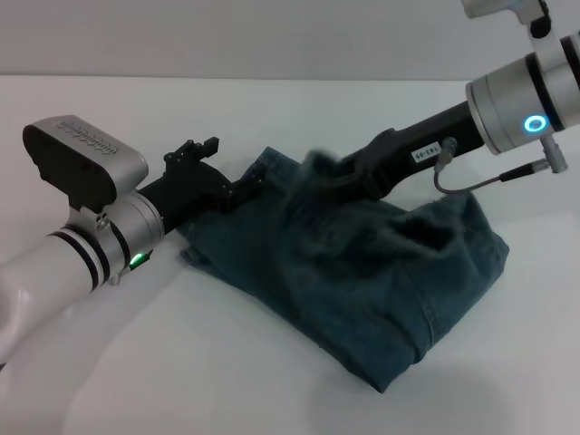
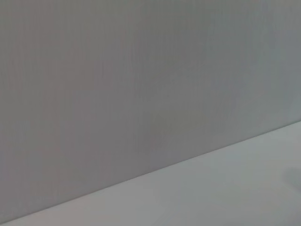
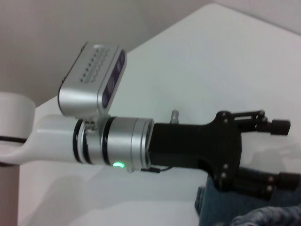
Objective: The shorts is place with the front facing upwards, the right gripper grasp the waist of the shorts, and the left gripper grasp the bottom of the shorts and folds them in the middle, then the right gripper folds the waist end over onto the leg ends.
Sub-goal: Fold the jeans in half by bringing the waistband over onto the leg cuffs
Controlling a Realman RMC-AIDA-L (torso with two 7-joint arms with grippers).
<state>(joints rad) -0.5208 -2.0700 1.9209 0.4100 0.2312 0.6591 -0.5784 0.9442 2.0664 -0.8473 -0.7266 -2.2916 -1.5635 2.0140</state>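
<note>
Blue-green denim shorts [image 1: 362, 290] bunched mid-frame on white table [image 1: 181, 381].
Left gripper [image 1: 237, 192] touches cloth; right gripper [image 1: 340, 181] buried; grip cannot be told.

A plain white table [image 1: 136, 362] with blue-green denim shorts [image 1: 362, 290] lying crumpled directly on its surface.

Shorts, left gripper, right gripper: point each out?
shorts [image 1: 381, 299]: head view, flat denim near the front edge.
left gripper [image 1: 243, 186]: head view, fingertips at the shorts' edge.
right gripper [image 1: 331, 181]: head view, black tip over the bunched denim.
</note>
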